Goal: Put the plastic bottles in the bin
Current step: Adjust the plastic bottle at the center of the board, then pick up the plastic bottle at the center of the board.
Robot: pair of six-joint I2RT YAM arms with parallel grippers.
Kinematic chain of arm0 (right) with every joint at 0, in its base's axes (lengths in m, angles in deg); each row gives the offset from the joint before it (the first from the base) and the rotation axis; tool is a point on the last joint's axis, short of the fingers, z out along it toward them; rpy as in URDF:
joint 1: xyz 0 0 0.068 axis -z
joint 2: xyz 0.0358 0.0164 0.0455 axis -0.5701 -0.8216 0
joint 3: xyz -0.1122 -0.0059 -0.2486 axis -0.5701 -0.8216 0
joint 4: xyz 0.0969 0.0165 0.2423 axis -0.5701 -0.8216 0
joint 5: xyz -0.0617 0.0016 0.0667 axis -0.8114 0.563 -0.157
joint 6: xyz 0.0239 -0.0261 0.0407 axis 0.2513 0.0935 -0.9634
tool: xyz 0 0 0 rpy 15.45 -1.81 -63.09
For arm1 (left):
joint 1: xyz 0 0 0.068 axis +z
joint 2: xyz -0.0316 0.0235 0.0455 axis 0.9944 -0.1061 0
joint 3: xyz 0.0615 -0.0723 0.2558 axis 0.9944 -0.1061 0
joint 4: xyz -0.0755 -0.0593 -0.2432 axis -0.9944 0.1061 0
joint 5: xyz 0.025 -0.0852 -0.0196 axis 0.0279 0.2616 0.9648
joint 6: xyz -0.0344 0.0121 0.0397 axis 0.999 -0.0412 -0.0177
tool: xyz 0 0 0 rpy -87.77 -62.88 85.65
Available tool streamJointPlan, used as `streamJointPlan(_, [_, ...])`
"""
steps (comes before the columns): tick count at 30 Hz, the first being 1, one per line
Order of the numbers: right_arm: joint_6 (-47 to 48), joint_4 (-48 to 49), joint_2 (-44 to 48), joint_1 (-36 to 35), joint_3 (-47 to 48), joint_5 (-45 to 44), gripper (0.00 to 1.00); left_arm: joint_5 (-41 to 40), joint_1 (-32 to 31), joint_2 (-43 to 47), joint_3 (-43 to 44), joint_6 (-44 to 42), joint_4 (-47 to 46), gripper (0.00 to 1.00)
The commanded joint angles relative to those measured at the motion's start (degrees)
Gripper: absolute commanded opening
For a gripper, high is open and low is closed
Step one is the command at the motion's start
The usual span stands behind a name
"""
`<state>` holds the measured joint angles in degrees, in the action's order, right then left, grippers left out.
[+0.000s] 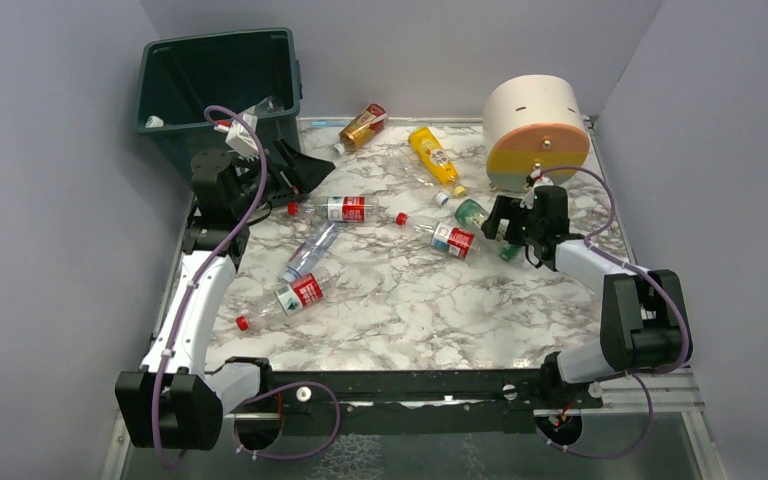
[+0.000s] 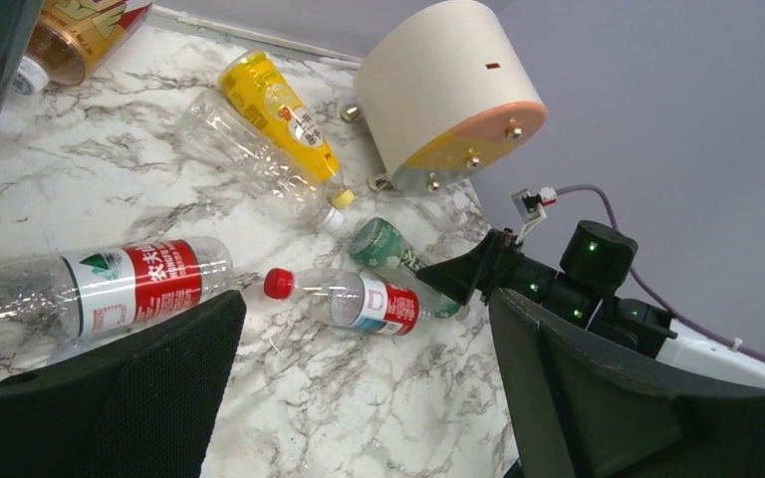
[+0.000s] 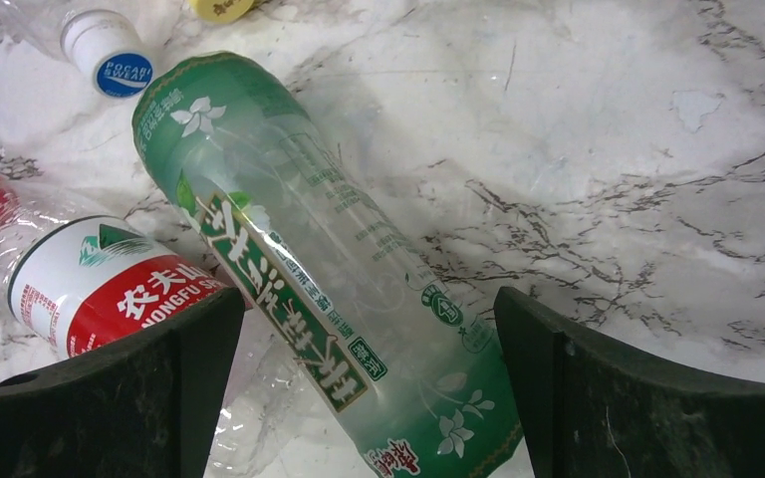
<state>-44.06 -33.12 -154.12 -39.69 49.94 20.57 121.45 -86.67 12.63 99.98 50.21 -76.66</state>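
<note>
Table (image 1: 410,320): white marble with grey veins, closed in by plain pale lilac walls.
Bin (image 1: 220,38): dark green, open-topped, standing at the far left corner.
Cream cylinder (image 1: 535,115): lying on its side at the far right, its yellow, pink and grey face turned toward the arms.
Plastic bottles: most lying flat on the table, some already inside the bin.
Far edge: amber bottle (image 1: 363,126); yellow bottle (image 1: 435,155), with a clear white-capped bottle (image 2: 249,159) close alongside it.
Left half: upper red-label bottle (image 1: 345,209), blue-tinted bottle (image 1: 310,252) and near red-label bottle (image 1: 300,293).
Middle: central red-label bottle (image 1: 450,240), its red cap pointing left.
Green-label bottle (image 3: 299,249): on its side, lying against the central red-label bottle.
Left jaws: spread wide with nothing between the fingers (image 2: 139,398), raised beside the bin's near right corner.
Right jaws: parted, one finger (image 3: 657,398) on either side of the green-label bottle, not clamped on it.
</note>
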Motion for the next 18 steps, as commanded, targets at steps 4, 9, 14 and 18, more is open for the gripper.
streamJointPlan(4, [0.03,-2.52,0.12,-2.58,-0.99,1.49,0.98,-2.02,-1.22,-0.83,1.24,-1.15,-0.48,0.99])
streamJointPlan(9, [-0.18,-2.58,-2.42,-3.72,-0.08,2.06,0.89,-2.53,-2.17,-0.8,1.12,-1.1,-0.36,0.99])
streamJointPlan(14, [0.94,-4.43,-5.03,-6.26,1.71,-0.36,0.87,-3.26,-2.8,-0.36,1.11,-1.15,0.17,0.99])
streamJointPlan(18, [1.92,-6.41,-6.67,-7.49,2.78,-2.38,0.87,-3.41,-3.67,-0.52,1.12,-1.07,0.39,0.99])
